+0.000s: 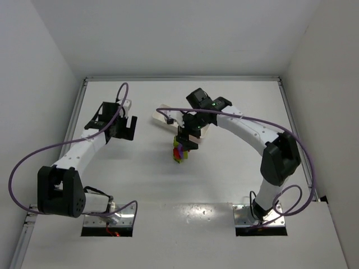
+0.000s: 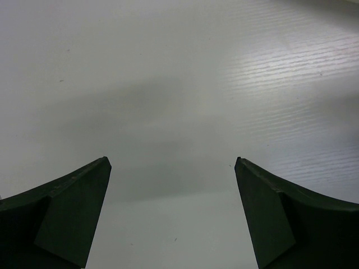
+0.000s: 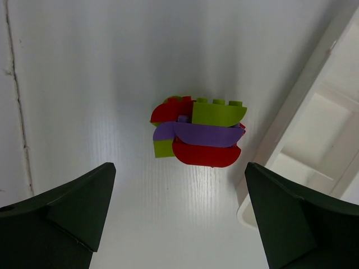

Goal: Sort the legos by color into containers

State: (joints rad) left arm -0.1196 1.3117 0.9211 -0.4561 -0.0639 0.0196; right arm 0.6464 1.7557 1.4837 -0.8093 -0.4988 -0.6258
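Observation:
The legos (image 3: 199, 131) lie in one tight clump of yellow-green, red and purple bricks on the white table, just in front of the tray. In the top view the legos (image 1: 179, 153) sit at the table's middle. My right gripper (image 3: 179, 166) is open and empty, hovering above and just short of the clump; it also shows in the top view (image 1: 188, 142). The white tray (image 3: 314, 134) lies behind the clump, with empty compartments showing. In the top view the tray (image 1: 164, 115) is mostly hidden under my right arm. My left gripper (image 2: 172, 160) is open over bare table, far left of the clump (image 1: 127, 128).
The table has raised white walls at the back and both sides (image 1: 179, 78). Purple cables (image 1: 33, 151) loop off both arms. A thin seam (image 3: 15, 95) runs down the table at the left of the right wrist view.

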